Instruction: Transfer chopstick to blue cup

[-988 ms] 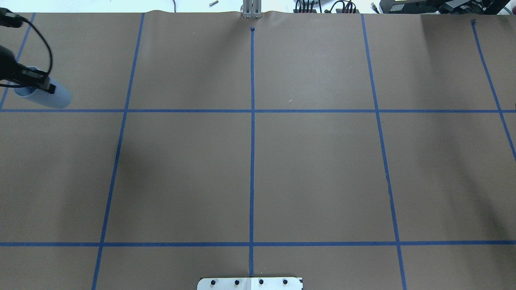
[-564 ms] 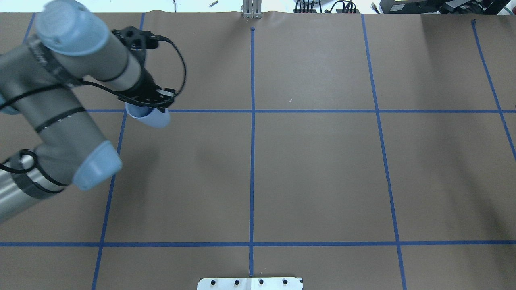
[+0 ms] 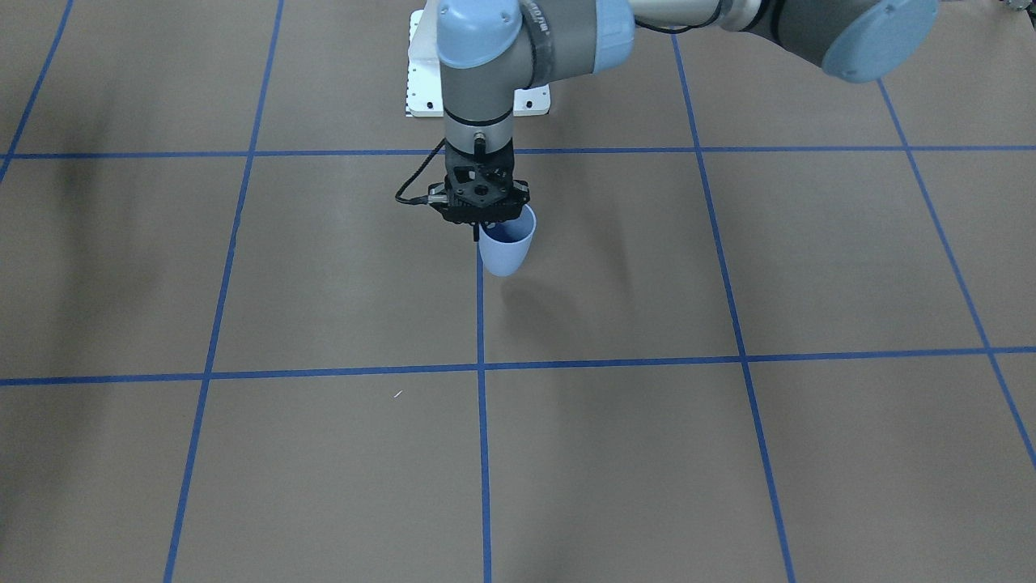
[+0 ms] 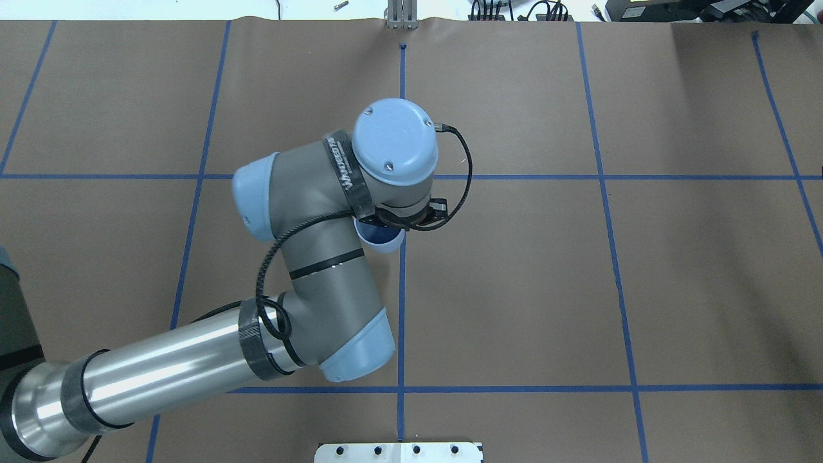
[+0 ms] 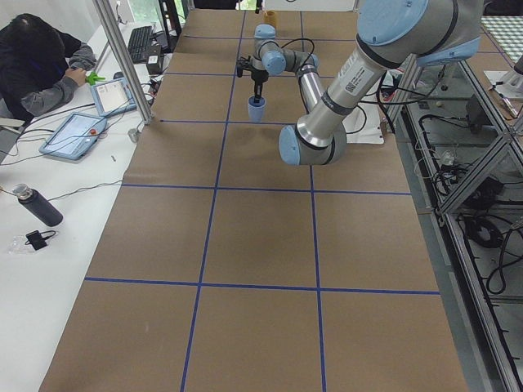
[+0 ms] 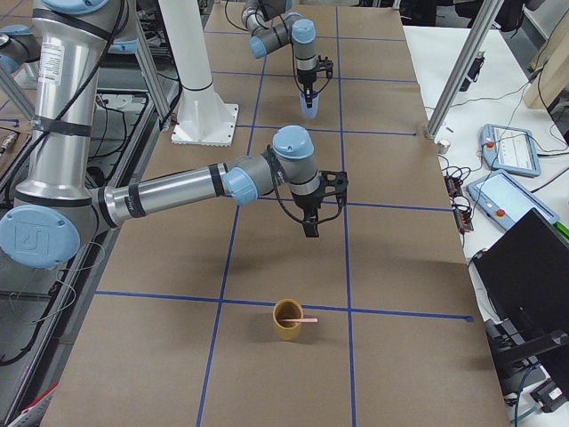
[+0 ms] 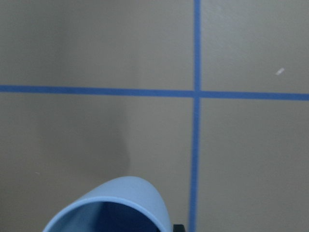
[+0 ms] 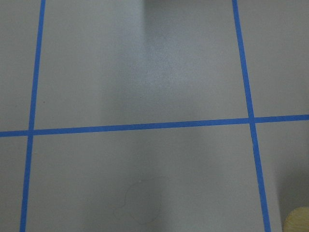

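Note:
My left gripper (image 3: pixel 484 223) is shut on the rim of the blue cup (image 3: pixel 507 246). It holds the cup upright a little above the table, near the centre tape line. The cup also shows in the overhead view (image 4: pixel 380 239) and in the left wrist view (image 7: pixel 113 205). The pale pink chopstick (image 6: pixel 306 319) leans in a tan cup (image 6: pixel 286 326) at the table's right end. My right gripper (image 6: pixel 310 229) hangs above the table between the two cups. I cannot tell whether it is open or shut.
Brown paper with a blue tape grid (image 4: pixel 402 289) covers the table. A white base plate (image 4: pixel 398 452) lies at the robot's edge. A person (image 5: pixel 41 65) sits at a side desk with tablets, beside a metal post (image 5: pixel 122 61).
My left arm has swung from the table's far left to its centre with the blue cup. The cup has stayed upright.

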Controlling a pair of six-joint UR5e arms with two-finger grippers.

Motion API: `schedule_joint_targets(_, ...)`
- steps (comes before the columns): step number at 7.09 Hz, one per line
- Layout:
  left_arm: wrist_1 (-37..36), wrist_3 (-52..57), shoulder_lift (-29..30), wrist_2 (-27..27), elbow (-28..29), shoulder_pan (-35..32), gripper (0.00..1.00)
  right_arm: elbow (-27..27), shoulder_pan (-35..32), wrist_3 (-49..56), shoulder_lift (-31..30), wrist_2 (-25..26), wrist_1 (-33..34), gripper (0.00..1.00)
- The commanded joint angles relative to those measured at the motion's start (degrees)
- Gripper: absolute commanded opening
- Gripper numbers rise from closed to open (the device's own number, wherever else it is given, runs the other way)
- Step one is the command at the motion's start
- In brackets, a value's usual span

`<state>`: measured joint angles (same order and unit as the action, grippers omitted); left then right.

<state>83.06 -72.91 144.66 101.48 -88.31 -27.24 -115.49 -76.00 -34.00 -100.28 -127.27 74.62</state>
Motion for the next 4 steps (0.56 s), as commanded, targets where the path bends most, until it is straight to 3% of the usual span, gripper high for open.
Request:
schedule_joint_targets(1, 1.05, -0.65, 0.71, -1.11, 2.61, 2.37, 0.00, 0.01, -0.03, -0.01, 0.00, 0.00, 0.00, 1.00)
schedule_joint_targets(4, 1.41, -0.48, 0.35, -1.11, 2.88, 3.07, 0.03, 0.09, -0.03, -0.01, 0.18, 0.00, 0.00, 1.00)
